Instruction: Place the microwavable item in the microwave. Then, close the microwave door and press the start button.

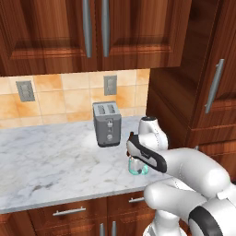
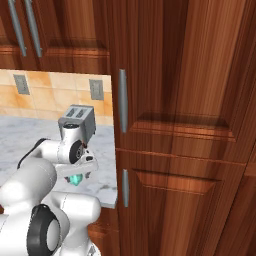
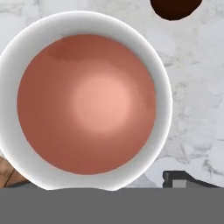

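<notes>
Early: mug [image 3: 87,103] on counter [image 1: 50,156], toaster [image 1: 107,123] at eleven o'clock; gripper [image 1: 137,162] directly above, hold unclear; microwaving steps all remaining.

Mug [image 1: 138,168] mostly hidden under the arm near the counter [image 1: 50,161] front edge; handle not visible. Gripper [image 1: 137,165] fingers hidden behind the wrist, spread unclear. Dark round object [image 3: 176,8] cut by hand view's top edge, unidentifiable.

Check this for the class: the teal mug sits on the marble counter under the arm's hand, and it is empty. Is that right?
Not quite. The mug is not empty: the hand view looks straight down into it and shows brown liquid inside the white rim. The rest holds: it sits on the marble counter under the hand.
</notes>
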{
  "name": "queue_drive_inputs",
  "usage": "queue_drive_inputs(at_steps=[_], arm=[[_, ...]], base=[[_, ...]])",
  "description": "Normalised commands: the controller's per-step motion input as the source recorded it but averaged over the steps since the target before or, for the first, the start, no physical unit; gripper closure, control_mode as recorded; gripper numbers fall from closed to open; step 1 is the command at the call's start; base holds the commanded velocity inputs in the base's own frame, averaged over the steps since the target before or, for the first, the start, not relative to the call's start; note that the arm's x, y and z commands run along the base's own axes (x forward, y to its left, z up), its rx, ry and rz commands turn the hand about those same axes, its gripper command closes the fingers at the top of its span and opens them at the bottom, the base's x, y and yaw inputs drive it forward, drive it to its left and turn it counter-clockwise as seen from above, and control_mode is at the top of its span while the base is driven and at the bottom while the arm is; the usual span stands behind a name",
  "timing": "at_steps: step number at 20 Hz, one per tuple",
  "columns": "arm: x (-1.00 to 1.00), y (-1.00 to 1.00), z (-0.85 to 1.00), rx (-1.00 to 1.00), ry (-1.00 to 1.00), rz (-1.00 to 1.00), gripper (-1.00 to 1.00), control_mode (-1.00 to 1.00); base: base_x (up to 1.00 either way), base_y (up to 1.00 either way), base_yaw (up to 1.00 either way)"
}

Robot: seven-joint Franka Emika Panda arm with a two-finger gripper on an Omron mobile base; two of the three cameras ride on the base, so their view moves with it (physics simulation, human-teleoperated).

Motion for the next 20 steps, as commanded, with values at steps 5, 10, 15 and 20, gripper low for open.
queue_drive_inputs(at_steps=[5, 10, 15, 20], arm=[[0.0, 0.0, -0.09, 0.0, 0.01, 0.0, 1.0, -1.0], [0.0, 0.0, -0.05, 0.0, 0.0, 0.0, 1.0, -1.0], [-0.08, 0.0, 0.0, 0.0, 0.0, 0.0, 1.0, -1.0], [-0.64, -0.01, 0.52, 0.0, -0.08, 0.01, 1.0, -1.0]], base=[[0.0, 0.0, 0.0], [0.0, 0.0, 0.0], [0.0, 0.0, 0.0], [0.0, 0.0, 0.0]])
